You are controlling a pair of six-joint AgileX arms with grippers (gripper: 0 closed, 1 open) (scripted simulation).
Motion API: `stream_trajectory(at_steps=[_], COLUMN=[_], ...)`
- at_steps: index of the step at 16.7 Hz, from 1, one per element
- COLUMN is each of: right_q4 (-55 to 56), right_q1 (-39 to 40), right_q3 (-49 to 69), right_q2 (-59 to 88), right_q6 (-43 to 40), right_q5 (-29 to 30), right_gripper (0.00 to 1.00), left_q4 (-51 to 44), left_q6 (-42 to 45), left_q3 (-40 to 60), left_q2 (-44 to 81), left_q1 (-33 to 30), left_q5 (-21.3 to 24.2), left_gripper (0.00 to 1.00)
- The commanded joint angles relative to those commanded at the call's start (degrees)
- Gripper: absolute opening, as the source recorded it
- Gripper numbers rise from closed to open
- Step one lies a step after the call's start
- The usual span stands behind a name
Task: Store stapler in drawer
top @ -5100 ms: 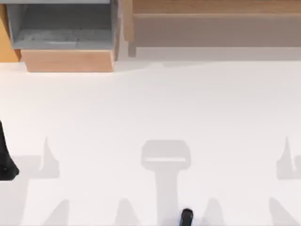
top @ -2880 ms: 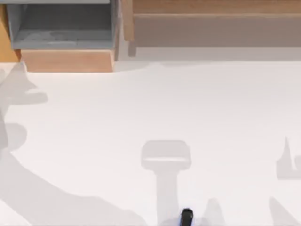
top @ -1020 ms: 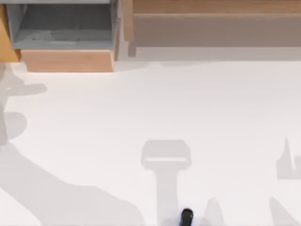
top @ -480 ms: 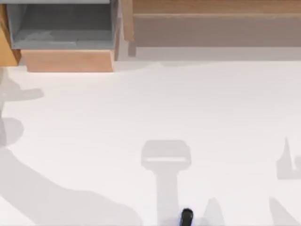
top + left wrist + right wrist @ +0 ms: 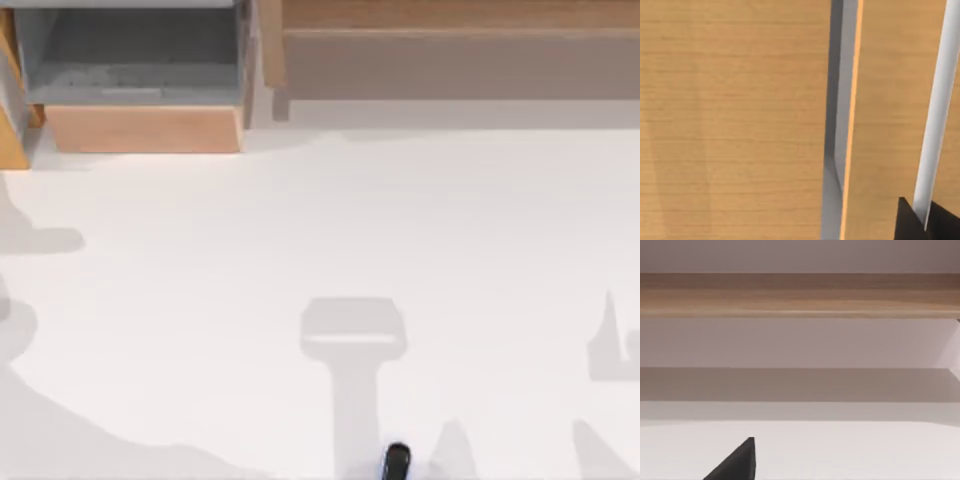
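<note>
Stapler (image 5: 397,461) lies at the counter's (image 5: 330,220) near edge, well apart from the open drawer (image 5: 140,128) at the far left corner. It looks small, rigid, light and glossy, so likely slippery; I'd pinch it across its narrow flanks at mid-length. Whether either tool is released or clenched, I cannot tell.

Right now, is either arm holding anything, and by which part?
Cannot be told for the arms. The small black stapler lies alone on the white table, unheld; the grey drawer with tan front stands open.
</note>
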Motion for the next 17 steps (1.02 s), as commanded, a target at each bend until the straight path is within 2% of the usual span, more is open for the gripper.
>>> stream_trajectory(at_steps=[5, 12, 17], right_q4=[0.0, 0.0, 0.0], right_q1=[0.0, 0.0, 0.0], right_q3=[0.0, 0.0, 0.0], right_q2=[0.0, 0.0, 0.0], right_q6=[0.0, 0.0, 0.0], right_q5=[0.0, 0.0, 0.0], right_gripper=[1.0, 1.0, 1.0], left_q4=[0.22, 6.86, 7.28], left_q6=[0.0, 0.21, 0.33], left_q3=[-0.71, -12.82, -13.37], left_q2=[0.0, -5.23, -5.42], left_q1=[0.46, 4.87, 5.06], left_q5=[0.0, 4.72, 4.99], left_gripper=[0.0, 0.0, 0.0])
